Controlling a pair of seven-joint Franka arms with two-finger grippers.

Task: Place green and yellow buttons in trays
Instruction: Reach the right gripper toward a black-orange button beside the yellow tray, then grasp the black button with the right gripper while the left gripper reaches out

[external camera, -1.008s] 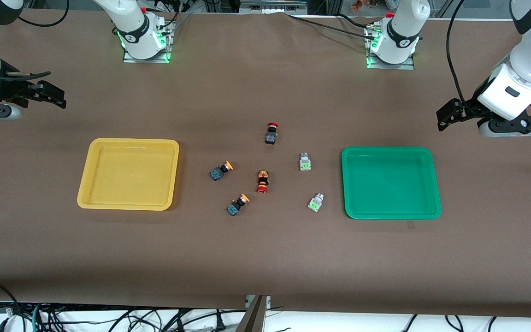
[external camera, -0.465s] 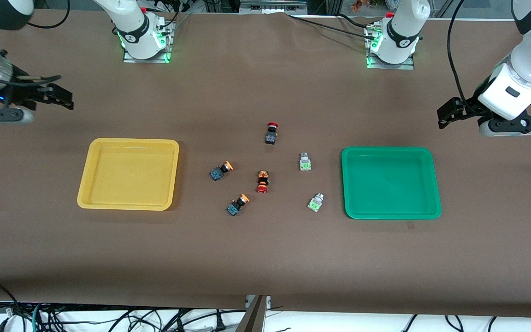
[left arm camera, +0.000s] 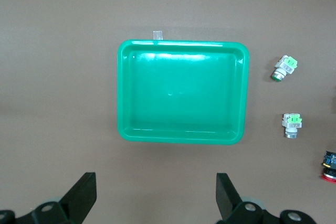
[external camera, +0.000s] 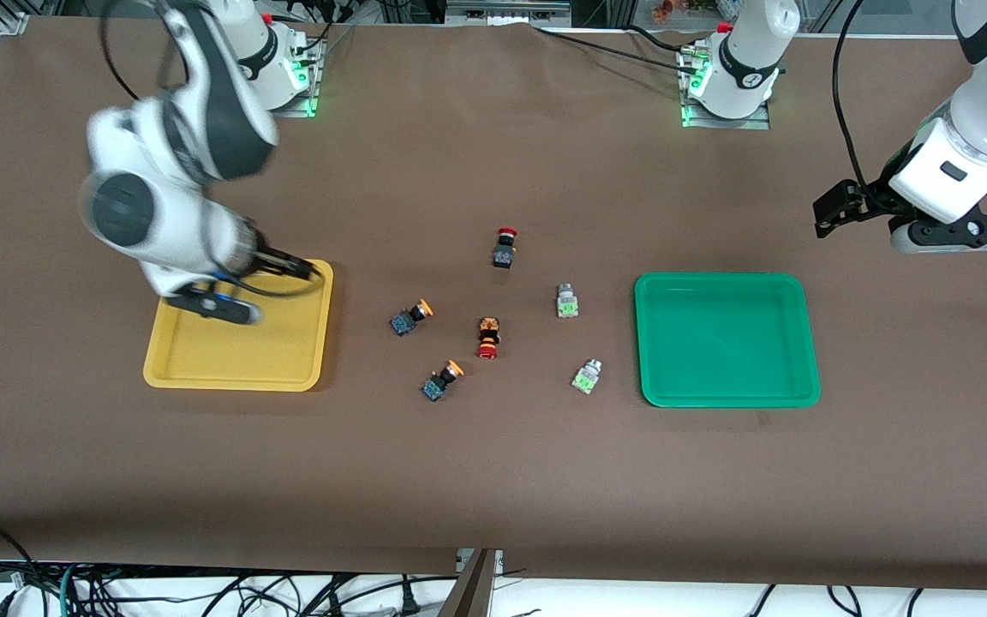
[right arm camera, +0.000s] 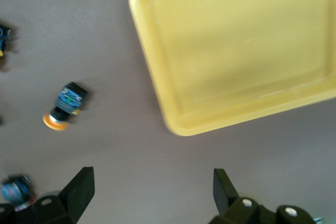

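Two yellow-capped buttons [external camera: 411,319] [external camera: 441,382] and two green-faced buttons [external camera: 568,301] [external camera: 586,376] lie on the table between the yellow tray [external camera: 236,356] and the green tray [external camera: 725,338]. My right gripper [external camera: 305,272] is open and empty over the yellow tray's corner toward the buttons. The right wrist view shows it [right arm camera: 151,192], that tray [right arm camera: 241,51] and one yellow-capped button [right arm camera: 64,106]. My left gripper [external camera: 823,218] is open and empty over bare table beside the green tray. The left wrist view shows it [left arm camera: 153,200], the green tray [left arm camera: 181,98] and both green buttons [left arm camera: 284,68] [left arm camera: 292,124].
Two dark switches with red caps [external camera: 504,248] [external camera: 487,337] lie among the buttons. The right arm's forearm hangs over part of the yellow tray. Both arm bases stand at the table edge farthest from the front camera. Cables hang below the near edge.
My right arm has swung fast from the table's end to over the yellow tray. My left arm has barely moved. No button has moved.
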